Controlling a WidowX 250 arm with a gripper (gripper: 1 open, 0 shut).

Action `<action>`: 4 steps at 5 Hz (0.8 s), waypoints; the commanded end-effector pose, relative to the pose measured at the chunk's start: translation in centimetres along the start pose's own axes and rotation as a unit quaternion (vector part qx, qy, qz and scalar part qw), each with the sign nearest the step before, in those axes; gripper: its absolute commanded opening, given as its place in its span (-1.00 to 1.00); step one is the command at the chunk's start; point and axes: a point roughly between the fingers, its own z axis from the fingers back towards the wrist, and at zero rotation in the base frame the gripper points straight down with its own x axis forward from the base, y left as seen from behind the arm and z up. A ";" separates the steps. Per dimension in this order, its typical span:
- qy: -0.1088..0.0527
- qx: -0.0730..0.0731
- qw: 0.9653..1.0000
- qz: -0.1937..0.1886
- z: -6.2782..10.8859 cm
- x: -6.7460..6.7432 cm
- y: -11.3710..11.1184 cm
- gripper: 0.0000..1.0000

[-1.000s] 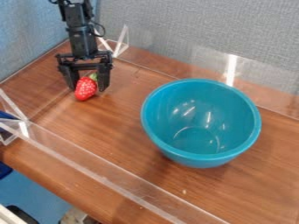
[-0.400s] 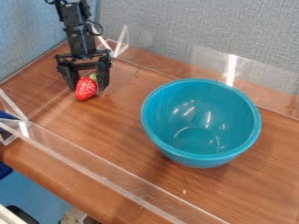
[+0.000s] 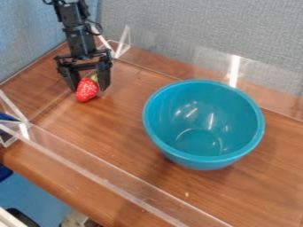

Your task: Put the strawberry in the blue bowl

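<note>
Going left to right, we begin at the left edge of the view, at about nine o'clock, where a dark blue thing [image 3: 7, 116] shows only in part, with a piece of clear plastic [image 3: 14, 129] just beside it. Below that, toward seven o'clock, we see a blue surface [image 3: 34, 197] beyond the table's near edge, and a black object [image 3: 17, 217] cut off by the corner of the frame. Next, at roughly ten o'clock, the black claw [image 3: 85, 82] reaches down from the top of the picture. Its jaws stand wide, one finger on either side of the strawberry [image 3: 87, 90]; whether either finger touches the fruit, we cannot tell. The strawberry is red, with a bit of green at its upper right, and sits on the brown wooden table [image 3: 124, 133] at about ten o'clock. From nine o'clock down to six, a clear strip [image 3: 106, 176] runs slantwise across the wood. On our right, at three o'clock, the blue bowl [image 3: 204, 125] stands upright on the table, well apart from the strawberry, its glossy inside catching small highlights. Behind everything, toward twelve and one o'clock, we see a grey textured panel [image 3: 213, 35].
</note>
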 end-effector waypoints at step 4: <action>-0.039 -0.009 0.998 0.057 2.3 -0.9 4.2 1.00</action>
